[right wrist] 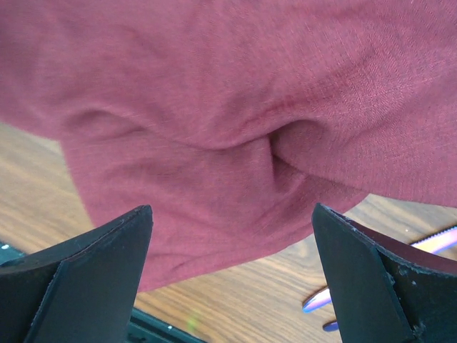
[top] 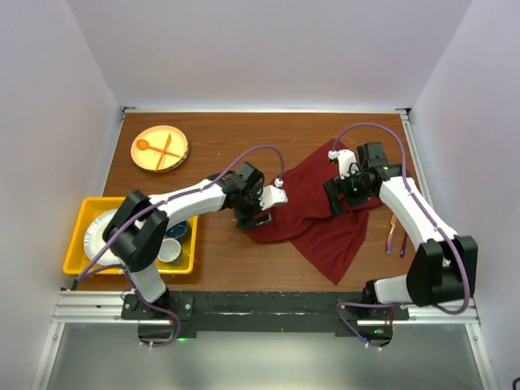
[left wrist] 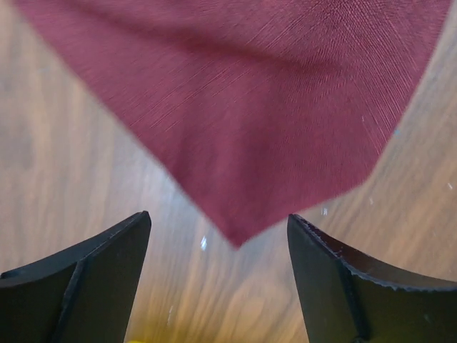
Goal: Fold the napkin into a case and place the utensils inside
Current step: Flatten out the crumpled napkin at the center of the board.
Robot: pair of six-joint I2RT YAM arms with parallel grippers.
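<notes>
The napkin (top: pixel 318 213) lies rumpled, unfolded; utensils (top: pixel 392 233) sit beside it; left claw (top: pixel 254 218) and right claw (top: pixel 337 198) gape, empty.

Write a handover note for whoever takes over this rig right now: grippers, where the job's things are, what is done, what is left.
Left gripper: open, holding nothing, at the left corner of the napkin.
Right gripper: open, holding nothing, over the napkin's rumpled right side.
Napkin: lying loose and creased on the table, not folded.
Utensils: on the table just right of the napkin, untouched.
Done: no fold made yet.
Left: fold the napkin into a case, then put the utensils inside.
</notes>
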